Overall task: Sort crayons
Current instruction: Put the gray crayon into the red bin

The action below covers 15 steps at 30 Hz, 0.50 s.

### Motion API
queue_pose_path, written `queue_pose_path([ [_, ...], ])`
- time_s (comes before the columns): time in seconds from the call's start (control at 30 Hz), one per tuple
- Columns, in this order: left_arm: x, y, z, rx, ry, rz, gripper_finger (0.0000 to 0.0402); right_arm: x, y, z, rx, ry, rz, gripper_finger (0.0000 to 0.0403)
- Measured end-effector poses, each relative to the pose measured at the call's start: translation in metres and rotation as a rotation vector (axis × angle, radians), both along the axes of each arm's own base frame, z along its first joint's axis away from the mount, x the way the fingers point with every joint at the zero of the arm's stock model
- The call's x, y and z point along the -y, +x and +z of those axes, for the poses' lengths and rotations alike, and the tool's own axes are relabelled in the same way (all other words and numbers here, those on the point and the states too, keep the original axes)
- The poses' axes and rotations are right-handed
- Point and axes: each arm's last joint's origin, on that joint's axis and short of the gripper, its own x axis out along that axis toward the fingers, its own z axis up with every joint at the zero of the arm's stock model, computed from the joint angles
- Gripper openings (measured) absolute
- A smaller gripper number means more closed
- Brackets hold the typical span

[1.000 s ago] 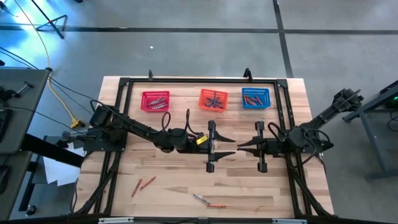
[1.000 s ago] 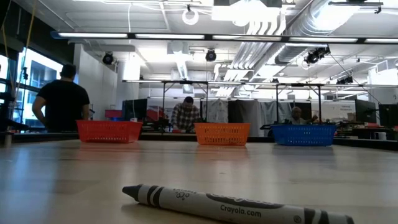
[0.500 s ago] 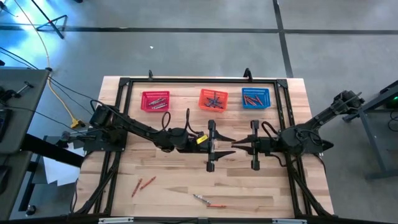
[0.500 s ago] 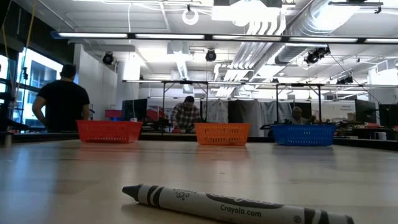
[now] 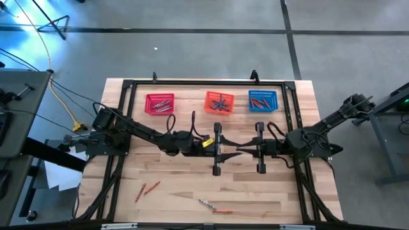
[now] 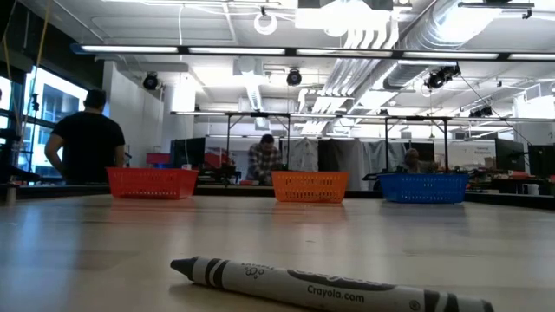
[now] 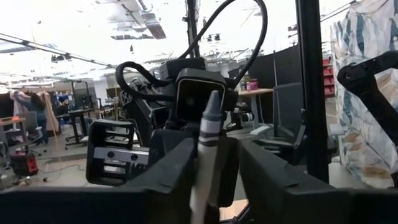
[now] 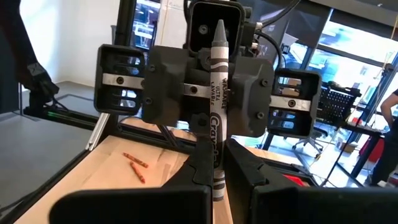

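High view: we see left gripper (image 5: pixel 235 153) and right gripper (image 5: pixel 246 151) nose to nose mid-frame for a handoff. Right wrist: right fingers pinch grey crayon (image 8: pixel 217 99). Left wrist: left fingers spread around crayon body.

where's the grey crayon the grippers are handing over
High view: mid-table, where the left gripper and right gripper meet. The grey paper-wrapped crayon stands gripped by the right gripper.
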Motion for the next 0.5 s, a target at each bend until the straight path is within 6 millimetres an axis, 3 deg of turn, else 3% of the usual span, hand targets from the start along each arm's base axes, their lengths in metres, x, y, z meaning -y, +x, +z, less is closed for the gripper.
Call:
queue_pose_path([
  [0.2,-0.0077,0.0021,-0.0014,-0.018,0.003,0.017,0.0019,0.0000,0.0000,-0.0002,-0.002,0.003,-0.001,0.0007],
  [0.5,-0.0091,0.0024,-0.0017,-0.023,0.006,0.020,0.0005,0.0001,0.0000,-0.0003,-0.004,0.018,-0.003,0.0013],
])
